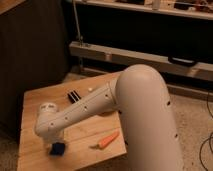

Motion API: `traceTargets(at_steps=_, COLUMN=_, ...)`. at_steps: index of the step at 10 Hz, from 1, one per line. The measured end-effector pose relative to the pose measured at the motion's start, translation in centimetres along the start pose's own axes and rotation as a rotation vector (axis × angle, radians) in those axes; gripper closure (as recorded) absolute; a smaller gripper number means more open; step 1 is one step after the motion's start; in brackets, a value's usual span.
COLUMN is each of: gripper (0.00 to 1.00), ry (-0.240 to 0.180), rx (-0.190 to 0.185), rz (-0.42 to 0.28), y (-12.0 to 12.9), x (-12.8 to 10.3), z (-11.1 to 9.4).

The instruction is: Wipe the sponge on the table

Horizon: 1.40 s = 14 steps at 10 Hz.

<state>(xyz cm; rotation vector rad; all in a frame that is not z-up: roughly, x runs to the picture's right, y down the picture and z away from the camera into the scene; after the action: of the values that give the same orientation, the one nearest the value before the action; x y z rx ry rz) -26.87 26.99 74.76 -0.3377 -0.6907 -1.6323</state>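
Note:
The small dark-blue sponge [57, 148] lies near the front left of the light wooden table [35, 102]. My white arm reaches down across the tabletop, and its wrist end sits right above the sponge. The gripper [54, 142] is tucked under that wrist, mostly hidden, at or touching the sponge.
An orange carrot [107, 140] lies near the table's front right edge. A black flat object with pale stripes [74, 96] rests toward the back of the table. A long grey metal shelf [145, 59] runs behind. A dark cabinet [30, 45] stands at the left.

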Motion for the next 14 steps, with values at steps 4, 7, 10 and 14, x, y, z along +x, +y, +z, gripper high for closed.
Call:
traceTargets(at_steps=4, gripper=0.34, ry=-0.02, rx=-0.019, rz=-0.015, y=0.5, x=-0.4, z=1.0)
traceTargets(at_steps=7, gripper=0.34, ry=-0.024, rx=-0.024, rz=-0.013, y=0.8, x=-0.4, z=1.2)
traceTargets(at_steps=10, gripper=0.34, ry=-0.033, rx=-0.037, rz=-0.015, y=0.7, x=-0.6, z=1.5)
traceTargets(at_steps=14, gripper=0.34, ry=-0.04, rx=-0.051, rz=-0.008, y=0.5, x=-0.8, z=1.8)
